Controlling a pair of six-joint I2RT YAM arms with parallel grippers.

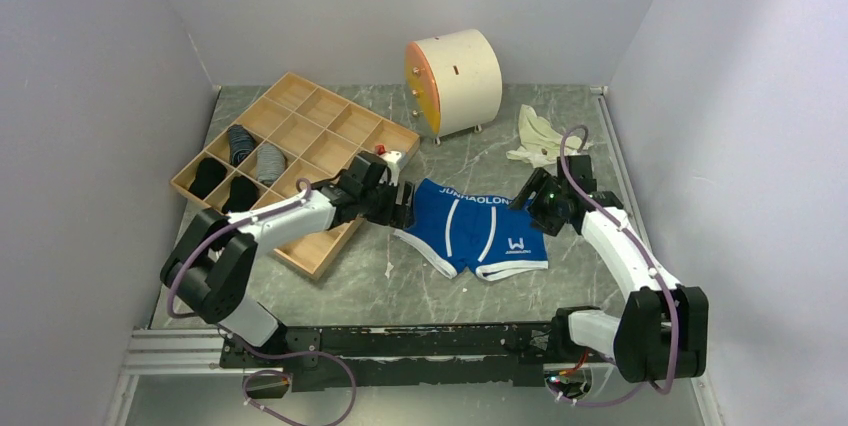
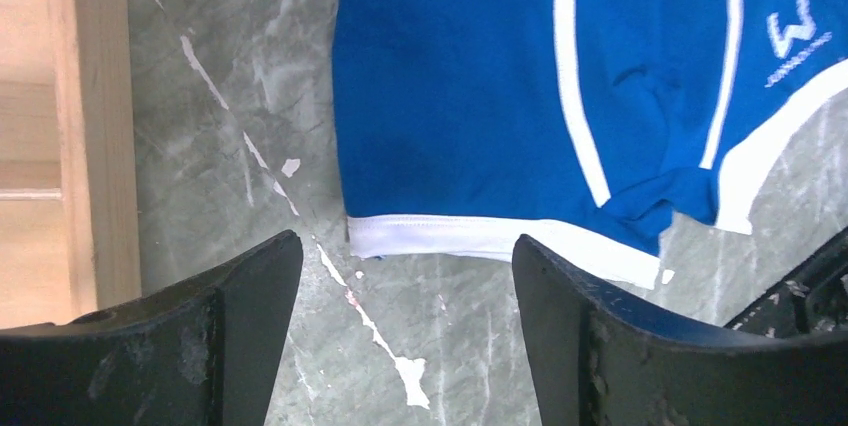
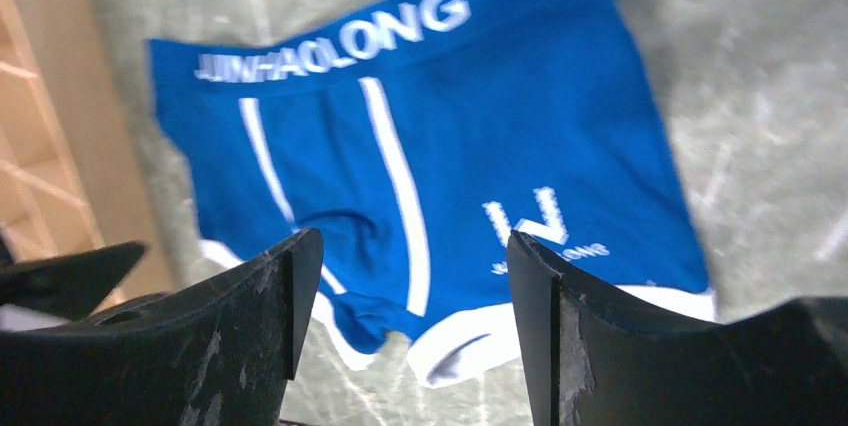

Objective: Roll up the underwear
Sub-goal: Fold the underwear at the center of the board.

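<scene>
**Underwear laid flat, both grippers open at its sides**

**Hazards**
- The underwear [image 1: 470, 226] lies spread on the table [image 1: 420, 286], waistband toward the far side and leg hems toward the arms. If a pinch takes only the top layer, the roll is likely to start uneven and pull the lower layer askew.
- The cloth is thin and limp. A push along the table may drag it rather than turn it over, which would bunch the near hem.
- The left gripper [image 1: 397, 204] works just beside the wooden tray [image 1: 300, 258]. A wide sweep could strike the tray's rim.
- If the two arms move at different rates, the roll may skew.

**Gripper state**
- Left gripper: jaws spread wide and holding nothing. The white-trimmed hem lies just ahead of the fingers [image 2: 240, 296]. The fingers are not touching the cloth yet.
- Right gripper [image 1: 535, 202]: jaws apart and empty, positioned at the garment's right edge.
</scene>
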